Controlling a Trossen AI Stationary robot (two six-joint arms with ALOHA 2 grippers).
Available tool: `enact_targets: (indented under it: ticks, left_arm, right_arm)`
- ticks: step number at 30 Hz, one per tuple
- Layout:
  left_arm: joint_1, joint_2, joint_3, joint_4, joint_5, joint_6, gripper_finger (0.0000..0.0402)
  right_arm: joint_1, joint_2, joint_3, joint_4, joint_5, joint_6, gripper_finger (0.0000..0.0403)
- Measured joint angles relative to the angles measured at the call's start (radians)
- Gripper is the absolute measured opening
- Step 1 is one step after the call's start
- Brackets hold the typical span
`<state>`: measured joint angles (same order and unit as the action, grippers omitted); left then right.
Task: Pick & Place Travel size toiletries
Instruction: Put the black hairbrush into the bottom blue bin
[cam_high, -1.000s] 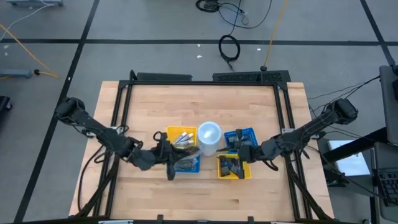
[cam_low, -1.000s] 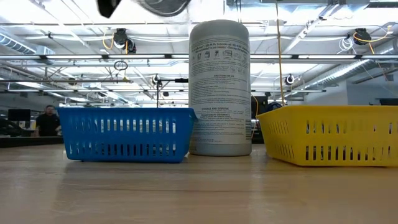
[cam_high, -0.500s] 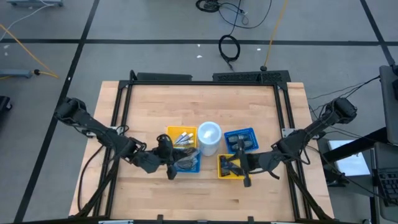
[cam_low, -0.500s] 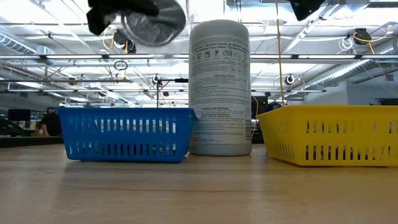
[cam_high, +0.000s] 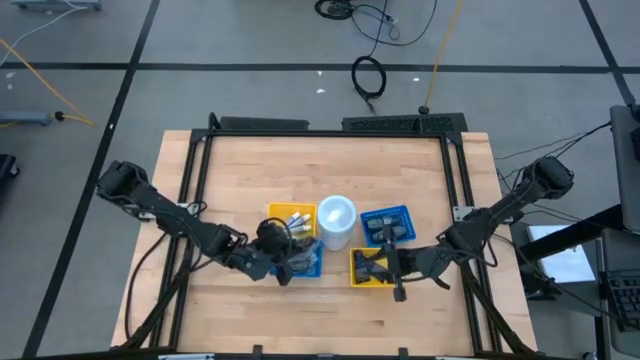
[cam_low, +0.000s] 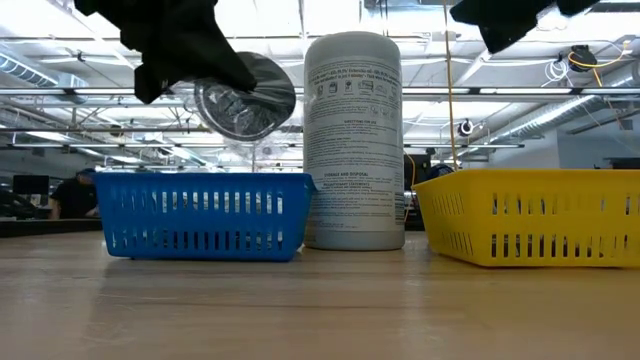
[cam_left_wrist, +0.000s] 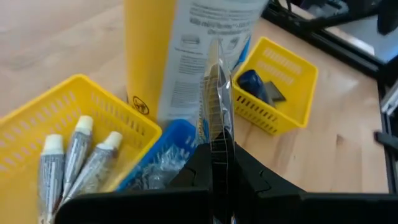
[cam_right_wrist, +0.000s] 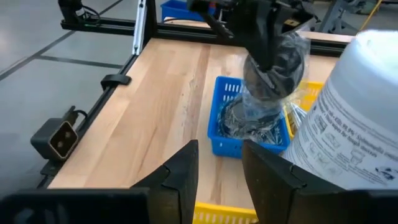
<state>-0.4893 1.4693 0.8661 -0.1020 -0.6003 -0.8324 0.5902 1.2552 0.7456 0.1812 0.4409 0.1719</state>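
Clear-wrapped dark round piece (cam_low: 243, 97) now hangs lower than before, above the blue basket (cam_low: 202, 214), pinched in the left end effector (cam_low: 170, 45); right end effector (cam_right_wrist: 219, 171), fingers parted and empty, hovers over the yellow basket (cam_high: 375, 270).

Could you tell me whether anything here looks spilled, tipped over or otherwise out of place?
Nothing stands out. The baskets and white tub sit upright, and nothing lies loose on the table. The left gripper holds a wrapped round piece above the blue basket.

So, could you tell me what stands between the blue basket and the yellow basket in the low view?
The big white tub stands between the blue basket and yellow basket, seen in the low view.
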Motion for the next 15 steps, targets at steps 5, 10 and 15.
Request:
enact_targets:
  ticks: [5,10,15]
  left_arm:
    - [-0.005,0.006,0.0,0.002,-0.003,-0.058,0.0011]
    - [-0.01,0.067,-0.001,0.007,-0.004,-0.081,0.001]
    - [0.026,0.09,0.0,0.03,0.048,-0.135,0.0015]
  right_arm:
    - [-0.015,0.0,-0.029,0.05,0.002,0.0,0.0114]
    - [-0.015,0.0,-0.043,0.054,0.002,0.0,0.0114]
    - [-0.015,0.0,-0.044,0.054,0.002,0.0,0.0114]
